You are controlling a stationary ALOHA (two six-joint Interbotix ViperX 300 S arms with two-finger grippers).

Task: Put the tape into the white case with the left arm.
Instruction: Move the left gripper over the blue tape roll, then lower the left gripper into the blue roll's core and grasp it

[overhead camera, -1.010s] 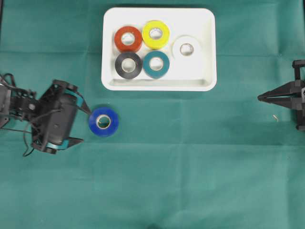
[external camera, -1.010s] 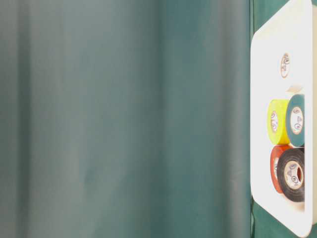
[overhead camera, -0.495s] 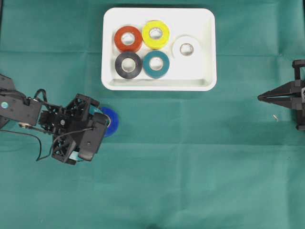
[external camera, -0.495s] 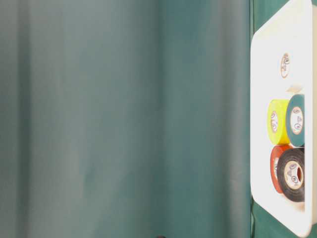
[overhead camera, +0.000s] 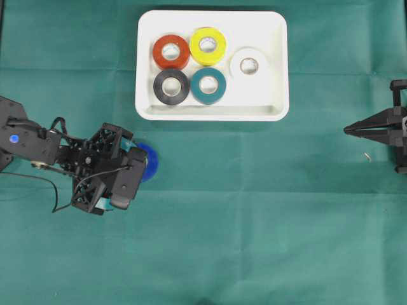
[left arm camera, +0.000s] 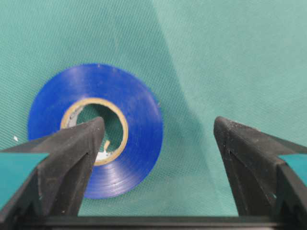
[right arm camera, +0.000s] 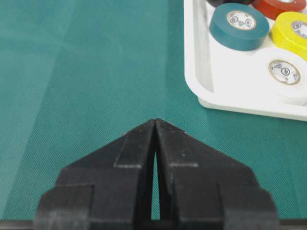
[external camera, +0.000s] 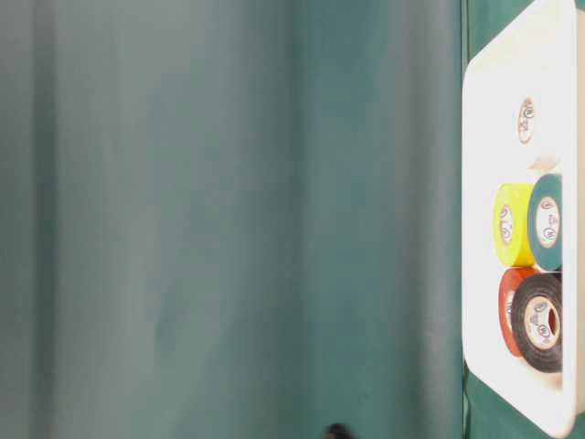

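Observation:
A blue tape roll (overhead camera: 150, 164) lies flat on the green cloth below the white case (overhead camera: 212, 115), half hidden under my left gripper (overhead camera: 127, 169). In the left wrist view the roll (left arm camera: 139, 124) sits to the left. My left gripper (left arm camera: 158, 123), with teal bands, is open just above it. Its left fingertip (left arm camera: 86, 139) is over the roll's core hole and the right fingertip (left arm camera: 235, 143) is over bare cloth to the right of the roll. My right gripper (overhead camera: 347, 130) is shut and empty at the right edge (right arm camera: 156, 120).
The white case (right arm camera: 201, 76) holds several rolls: red (overhead camera: 170, 52), yellow (overhead camera: 208, 45), black (overhead camera: 171, 87), teal (overhead camera: 208, 86) and white (overhead camera: 248, 65). Its right part is bare but for the white roll. The case also shows at the right of the table-level view (external camera: 484, 183).
My left arm has swung right from beside the blue roll and come down over it, covering its left half. In the last half second it shifted a little. The right arm has not moved.

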